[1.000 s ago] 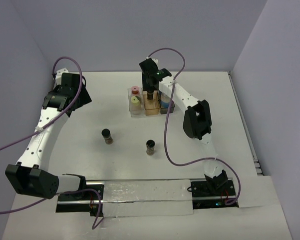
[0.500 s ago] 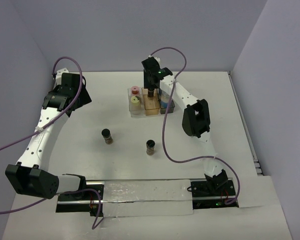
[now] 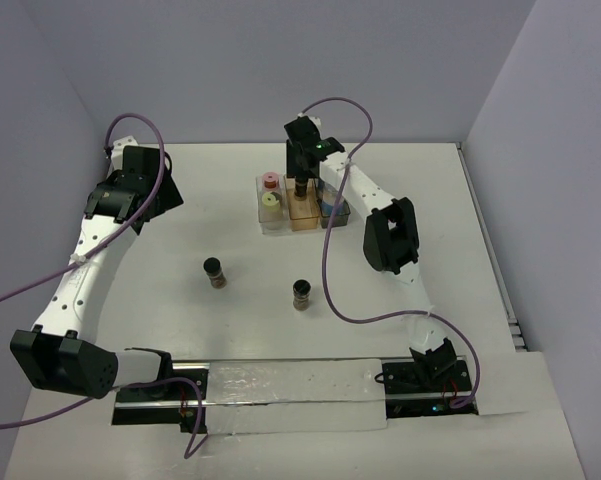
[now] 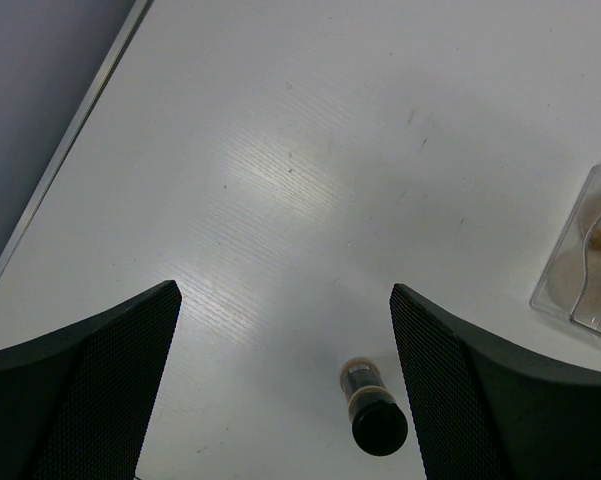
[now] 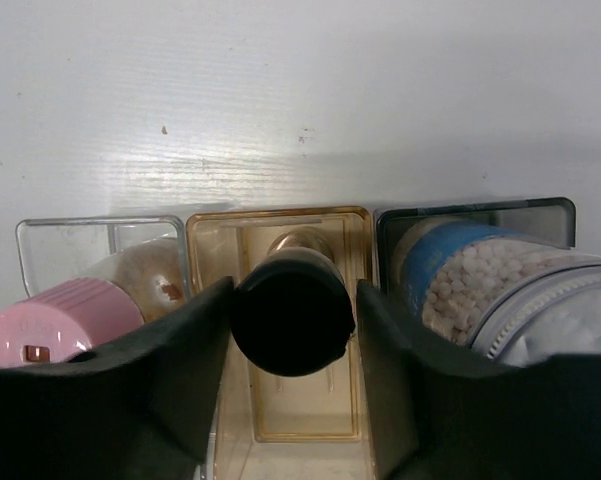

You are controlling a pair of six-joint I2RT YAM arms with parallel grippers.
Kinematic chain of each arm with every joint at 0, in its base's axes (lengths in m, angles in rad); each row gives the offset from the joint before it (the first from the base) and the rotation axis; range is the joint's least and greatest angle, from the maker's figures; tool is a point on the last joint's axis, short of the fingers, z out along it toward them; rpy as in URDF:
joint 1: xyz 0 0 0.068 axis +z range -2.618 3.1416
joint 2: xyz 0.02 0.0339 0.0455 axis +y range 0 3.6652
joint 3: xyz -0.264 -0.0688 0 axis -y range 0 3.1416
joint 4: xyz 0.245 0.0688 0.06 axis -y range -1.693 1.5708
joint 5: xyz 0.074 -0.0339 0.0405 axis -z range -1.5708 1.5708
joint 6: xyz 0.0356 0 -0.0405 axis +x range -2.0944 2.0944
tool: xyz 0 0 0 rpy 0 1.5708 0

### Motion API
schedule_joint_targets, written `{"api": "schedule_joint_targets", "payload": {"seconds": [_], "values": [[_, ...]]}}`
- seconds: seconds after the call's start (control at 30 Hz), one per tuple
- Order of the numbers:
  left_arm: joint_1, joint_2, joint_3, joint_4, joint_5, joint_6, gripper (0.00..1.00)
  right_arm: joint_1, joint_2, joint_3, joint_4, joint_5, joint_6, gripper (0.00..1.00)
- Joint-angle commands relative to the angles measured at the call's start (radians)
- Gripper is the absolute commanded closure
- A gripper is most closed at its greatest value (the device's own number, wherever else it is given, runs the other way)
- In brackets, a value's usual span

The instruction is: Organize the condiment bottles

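- The white table (image 3: 460, 260) carries a row of three tray boxes close to the middle of its far edge: the clear compartment (image 5: 80, 224), the amber compartment (image 5: 280, 213) and the grey compartment (image 5: 480, 204).
- The right claw (image 5: 292, 290) reaches over this row. Its fingers flank the black cap of a dark jar (image 5: 292, 312) standing upright in the amber compartment. They sit close on both sides, but I cannot tell whether they pinch the cap or have let go.
- The left claw (image 4: 282, 292) hangs over the table's left side, toward the far-left corner. It is spread wide, with nothing between its fingers.
- Already filed are a pink-capped bottle (image 5: 60, 322) and a cream-capped bottle (image 3: 270, 199) in the clear compartment, and a blue-labelled bottle (image 5: 470, 270) in the grey compartment.
- Two black-capped jars stand upright mid-table: the left loose jar (image 3: 214, 271) and the right loose jar (image 3: 302, 293).
- The dark jar's long axis is vertical, so the right claw probably ought to clear it by rising straight up.
- The left loose jar lies toward the near edge from the left claw, which looks the nearer arm.
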Motion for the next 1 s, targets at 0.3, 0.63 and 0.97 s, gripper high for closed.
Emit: {"api": "schedule_joint_targets", "payload": {"seconds": [0.3,0.63,0.97], "values": [[0.011,-0.030,0.016,0.007,-0.010,0.003,0.06,0.021,-0.067,0.048,0.019,-0.031,-0.001,0.07],[0.011,-0.029,-0.014,0.019,0.017,-0.012,0.07,0.074,-0.216,0.017,0.017,-0.054,-0.026,0.08],[0.018,-0.061,-0.022,0.003,-0.004,-0.024,0.07,0.185,-0.495,-0.297,0.008,0.020,-0.029,0.07]]}}
